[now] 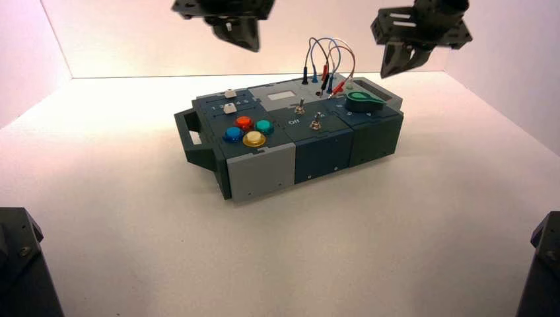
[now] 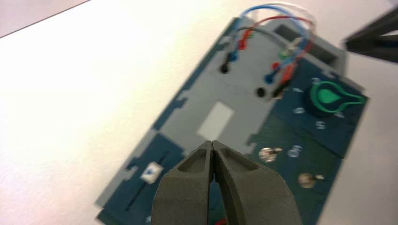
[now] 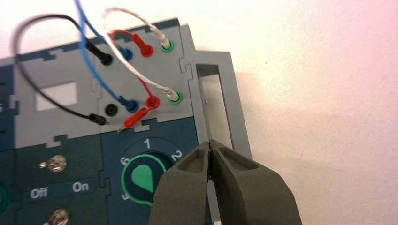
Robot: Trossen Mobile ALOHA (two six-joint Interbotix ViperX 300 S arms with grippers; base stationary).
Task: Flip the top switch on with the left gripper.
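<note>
Left gripper (image 2: 212, 144): jaws pressed together, empty, raised above the box (image 1: 321, 158). Top switch (image 2: 268, 153) sits just past the jaw tips, untouched. Right gripper (image 3: 210, 143): jaws closed, empty, over the green knob (image 3: 143, 177).

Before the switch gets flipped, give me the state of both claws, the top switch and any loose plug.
left claw: shut, hovering over the box.
right claw: shut, over the box's right end.
top switch: lever leaning toward On.
red plug: out of its socket, metal tip showing.

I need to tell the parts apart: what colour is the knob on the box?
Green: the knob sits in a dark blue panel, clearest in the right wrist view.
</note>
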